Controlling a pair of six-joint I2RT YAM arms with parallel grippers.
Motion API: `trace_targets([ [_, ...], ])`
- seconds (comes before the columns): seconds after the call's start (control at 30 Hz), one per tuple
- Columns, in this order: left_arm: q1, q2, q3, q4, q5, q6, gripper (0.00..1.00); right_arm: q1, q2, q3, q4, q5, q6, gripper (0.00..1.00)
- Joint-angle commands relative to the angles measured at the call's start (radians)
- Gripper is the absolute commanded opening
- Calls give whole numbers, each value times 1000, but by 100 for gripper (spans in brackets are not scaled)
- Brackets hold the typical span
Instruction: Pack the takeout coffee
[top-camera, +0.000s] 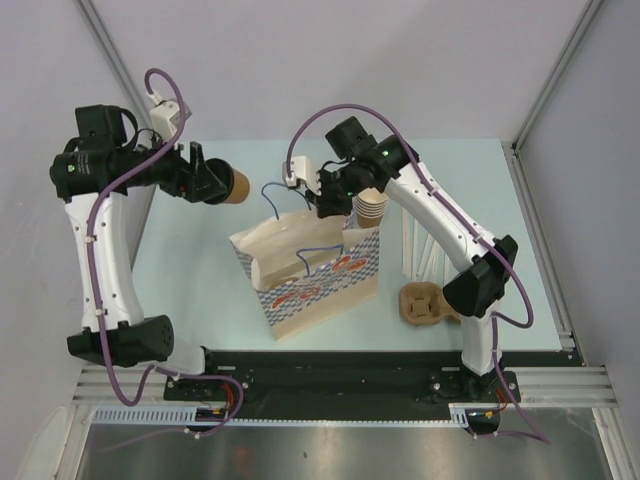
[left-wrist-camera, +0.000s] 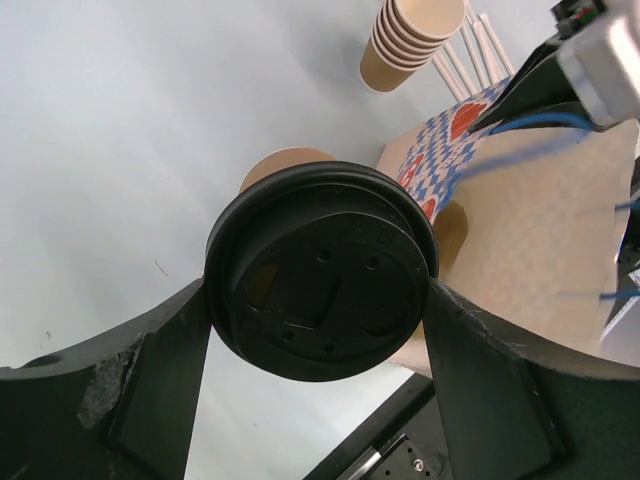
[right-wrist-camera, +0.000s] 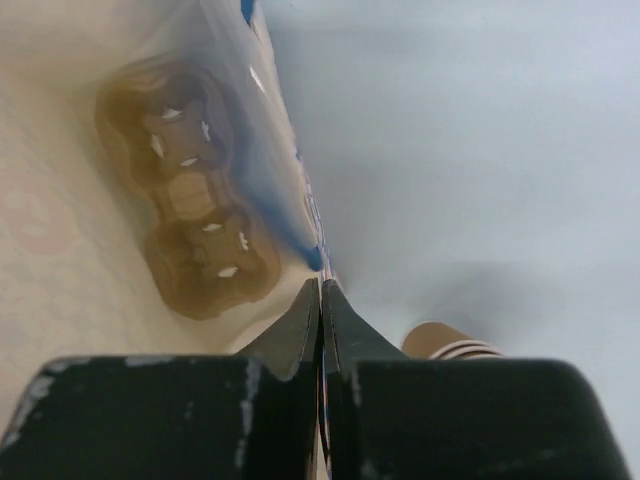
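The takeout coffee (top-camera: 236, 186), a tan cup with a black lid (left-wrist-camera: 320, 272), lies on its side in the air at the left. My left gripper (top-camera: 218, 183) is shut on it, with a finger on each side of the lid in the left wrist view (left-wrist-camera: 320, 295). The paper bag (top-camera: 310, 270), tan with a blue and red pattern, stands open at the table's middle, to the right of the cup (left-wrist-camera: 540, 230). My right gripper (top-camera: 335, 205) is shut on the bag's far rim (right-wrist-camera: 321, 290). A brown pulp cup carrier (right-wrist-camera: 195, 220) shows against the bag's tan inside.
A stack of lidless tan cups (top-camera: 372, 208) stands just behind the bag, by my right gripper, and also shows in the left wrist view (left-wrist-camera: 410, 40). White straws (top-camera: 420, 250) lie to the bag's right. Another pulp cup carrier (top-camera: 422, 305) sits at the near right.
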Motion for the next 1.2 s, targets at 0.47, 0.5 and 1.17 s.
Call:
trace_targets([
  [0.47, 6, -227, 22, -84, 96, 102, 22, 75, -361, -316, 416, 223, 361, 0],
  [0.5, 6, -245, 19, -89, 100, 105, 22, 83, -388, -335, 433, 241, 374, 0],
  [1.17, -14, -478, -70, -115, 94, 251, 14, 140, -392, -412, 505, 318, 425, 0],
])
